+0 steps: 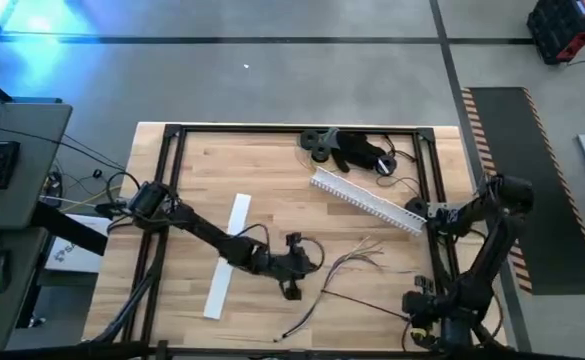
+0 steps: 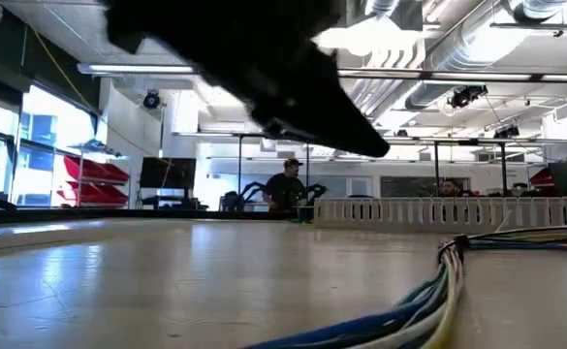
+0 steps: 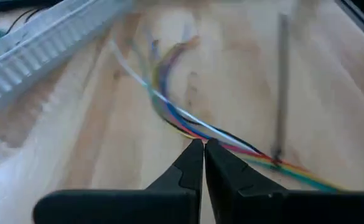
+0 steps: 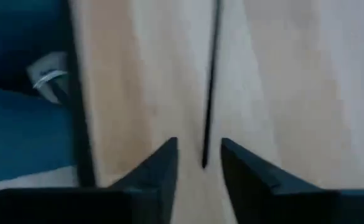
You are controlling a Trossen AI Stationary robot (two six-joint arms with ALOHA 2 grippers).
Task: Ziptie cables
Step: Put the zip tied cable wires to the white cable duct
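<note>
Seen from straight above: a pale wooden table (image 1: 272,200) edged by a black metal frame (image 1: 172,135). Reaching in from the table's left side, the left arm, with the left gripper (image 1: 294,268) low over the boards near the middle of the front half. In the left wrist view, the left gripper (image 3: 203,148) with its two dark fingers pressed together tip to tip, nothing caught between them — just short of the cables (image 3: 188,121), which run across the wood right beyond the tips.

The cables (image 1: 347,270): a slim bundle of thin wires lying loose on the table, just to the right of the left gripper, fanning into separate strands toward the right rear and trailing down toward the front edge. At table height, the same cables (image 2: 438,291) close to the lens, grey, white and blue.

Behind the cables, a white comb-toothed rail (image 1: 367,200) lying at a slant. Left of centre, a flat white strip (image 1: 228,258), partly under the left arm. At the rear edge, a clump of dark objects (image 1: 352,150).

At the front right corner, folded back — the right arm, with the right gripper (image 4: 198,155) fingers a little apart, empty, beside a thin dark line on the wood.

Far behind the table, a person (image 2: 288,184) in the room.
</note>
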